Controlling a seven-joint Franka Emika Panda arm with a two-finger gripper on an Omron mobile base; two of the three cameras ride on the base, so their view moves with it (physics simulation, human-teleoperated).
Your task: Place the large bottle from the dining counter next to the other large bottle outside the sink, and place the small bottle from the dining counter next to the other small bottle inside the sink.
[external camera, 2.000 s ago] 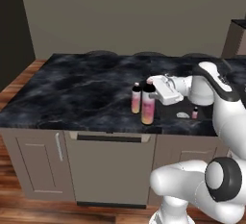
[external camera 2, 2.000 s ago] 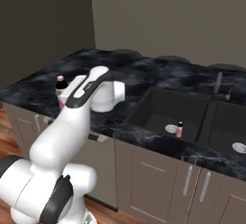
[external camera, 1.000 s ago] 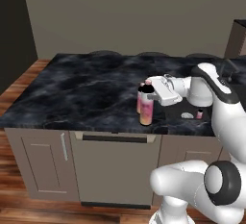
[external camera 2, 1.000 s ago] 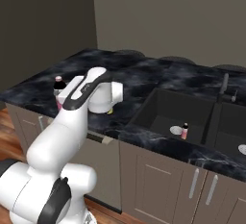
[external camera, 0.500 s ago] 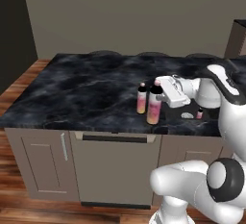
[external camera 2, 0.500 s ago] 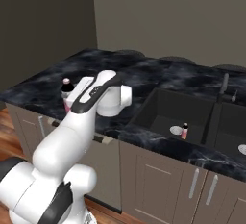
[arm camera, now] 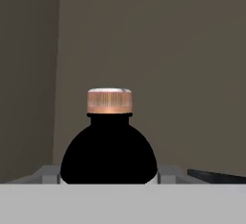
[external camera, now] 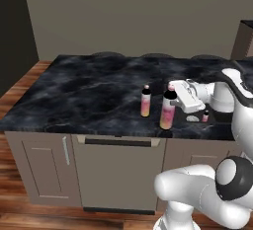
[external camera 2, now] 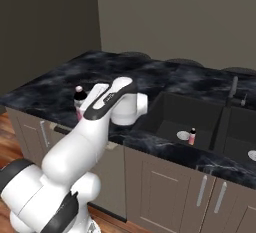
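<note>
My gripper (external camera: 171,98) is shut on the large bottle (external camera: 167,111), which is dark on top, pink and yellow below, and capped in copper. The bottle is upright near the front edge of the black marble dining counter (external camera: 89,95), just left of the sink (external camera: 197,121). In the hand view its black shoulder and cap (arm camera: 109,101) sit between my fingers (arm camera: 48,174). The other large bottle (external camera: 146,101) stands a little to its left, apart from it. A small bottle (external camera: 205,116) stands inside the sink basin (external camera 2: 167,109), also seen from the right (external camera 2: 192,136). My arm hides most of the held bottle (external camera 2: 78,96).
A thin dark faucet (external camera 2: 233,90) rises behind the sink between its two basins. Round dark stools (external camera: 106,55) line the counter's far side. Grey cabinets and a dishwasher front (external camera: 118,170) sit below the counter. A wooden floor lies to the left.
The whole picture has shifted slightly, so the base has moved. The held bottle now stands clearly right of the other large bottle; a second ago the two overlapped.
</note>
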